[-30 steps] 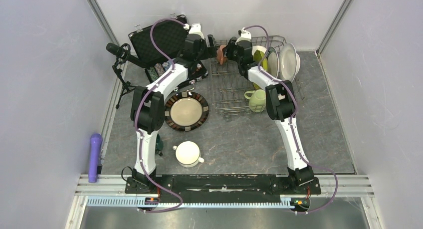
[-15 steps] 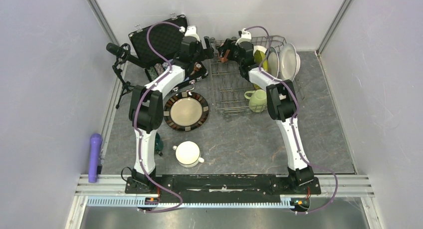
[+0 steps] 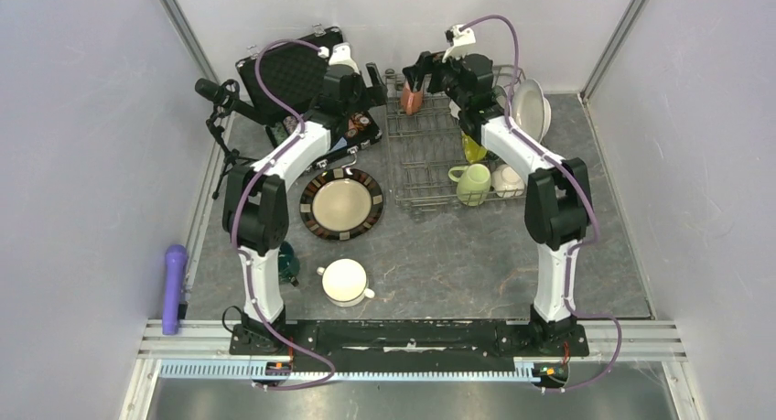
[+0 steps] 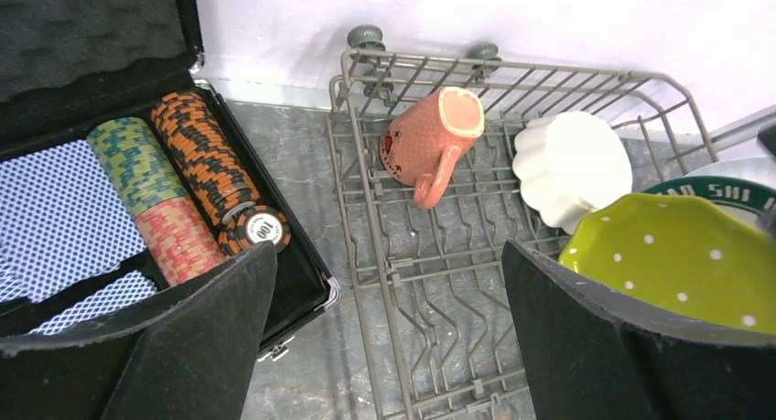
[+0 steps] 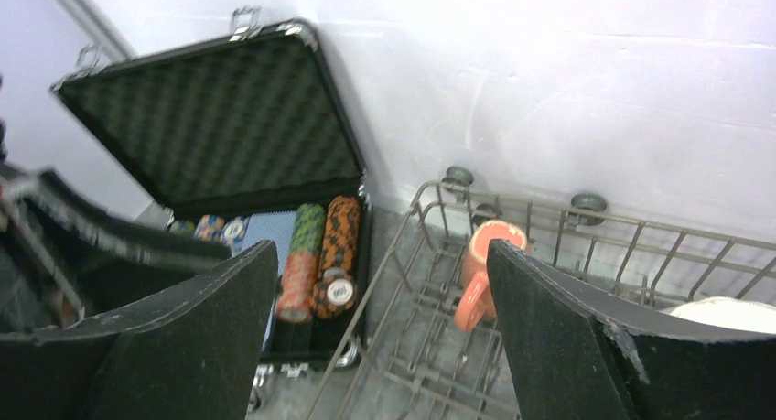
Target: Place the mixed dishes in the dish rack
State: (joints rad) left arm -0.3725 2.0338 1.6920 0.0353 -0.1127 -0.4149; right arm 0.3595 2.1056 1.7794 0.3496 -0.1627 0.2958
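Observation:
The grey wire dish rack (image 3: 430,159) holds a salmon-pink mug (image 3: 412,99) tilted in its far left corner, apart from both grippers. It also holds a light-green mug (image 3: 471,184), a white mug (image 3: 506,180), a lime-green dish (image 3: 473,148) and a white bowl (image 3: 532,111). My left gripper (image 3: 373,78) is open and empty over the rack's left edge; its wrist view shows the pink mug (image 4: 428,142), a white fluted bowl (image 4: 572,164) and the lime dish (image 4: 682,260). My right gripper (image 3: 423,72) is open and empty above the pink mug (image 5: 479,270). A brown-rimmed plate (image 3: 341,203), a white two-handled bowl (image 3: 345,281) and a dark-teal mug (image 3: 289,263) sit on the table.
A black hinged case (image 3: 297,72) with poker chips (image 4: 197,164) lies open left of the rack. A small black tripod (image 3: 220,118) stands at the far left. A purple cylinder (image 3: 173,287) lies at the near left edge. White walls close in the back and sides.
My right gripper has let go of the salmon-pink mug and risen back from it; the mug now rests in the rack's far left corner. The right elbow swung right, uncovering the white mug.

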